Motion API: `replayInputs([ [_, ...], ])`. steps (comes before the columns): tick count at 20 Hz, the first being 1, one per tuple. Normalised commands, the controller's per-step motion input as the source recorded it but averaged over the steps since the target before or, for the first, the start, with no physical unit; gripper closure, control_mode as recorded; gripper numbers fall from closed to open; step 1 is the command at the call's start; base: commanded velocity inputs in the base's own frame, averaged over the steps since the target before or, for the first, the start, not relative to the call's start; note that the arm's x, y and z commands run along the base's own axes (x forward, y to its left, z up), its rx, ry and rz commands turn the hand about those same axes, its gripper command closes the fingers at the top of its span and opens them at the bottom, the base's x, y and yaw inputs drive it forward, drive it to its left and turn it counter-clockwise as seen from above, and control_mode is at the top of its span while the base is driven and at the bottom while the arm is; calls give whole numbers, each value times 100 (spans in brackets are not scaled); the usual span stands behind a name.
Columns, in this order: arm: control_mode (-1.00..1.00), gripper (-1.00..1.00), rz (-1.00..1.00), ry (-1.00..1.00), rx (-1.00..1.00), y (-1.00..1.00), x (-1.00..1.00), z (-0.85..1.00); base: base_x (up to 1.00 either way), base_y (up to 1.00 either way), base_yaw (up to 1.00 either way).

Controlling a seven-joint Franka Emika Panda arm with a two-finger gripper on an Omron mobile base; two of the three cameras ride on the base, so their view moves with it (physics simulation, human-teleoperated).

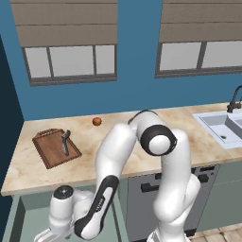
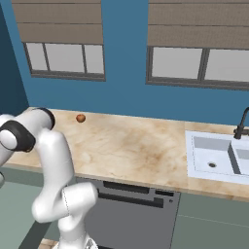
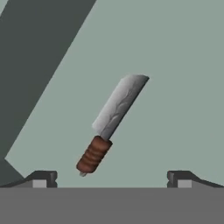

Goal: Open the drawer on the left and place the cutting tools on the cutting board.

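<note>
Gripper hangs over the open drawer, fingers spread wide w/ nothing btwn them; tips sit either side of the knife, which lies flat on the drawer floor just beyond them. Knife = grey blade, ribbed brown handle, handle end nearest the tips, blade angled away and lying diagonal across the line btwn the fingers. A dark slanted band, prob. the drawer wall or shadow, runs past the blade's far side. In the left base view the arm folds down below the counter edge into the drawer, pulled out under the counter's left end. Up on the counter, above the drawer, the cutting board already carries one dark tool near its far long edge, so prob. about half done; this knife looks like the next pick. Small orange-red ball sits beyond the board near the wall, sink far off to the right of the board. Risks: blade is thin and flat on the floor, so fingers closing a bit high could skate over it or pinch only the edge; diagonal lie means a grip w/o wrist turn may twist the knife out. Handle is thicker, likely the safer target. Lifting out, the knife could clip the counter lip above the drawer and drop.
</note>
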Motion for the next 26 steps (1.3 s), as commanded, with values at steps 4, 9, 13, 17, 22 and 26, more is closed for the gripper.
replayInputs([
  [4,-100,-100,-20,0,0,0,-19,-13,0,0,0],
  [9,-100,-100,-21,1,0,0,-14,-9,0,0,0],
  [13,-100,-100,-19,0,0,0,-7,-9,0,0,0],
  [17,-100,-100,-16,0,0,0,-4,-8,0,0,0],
  [22,-100,-100,-11,0,0,0,-8,-9,0,0,0],
  [26,-100,-100,-1,2,0,0,-7,-4,0,0,0],
])
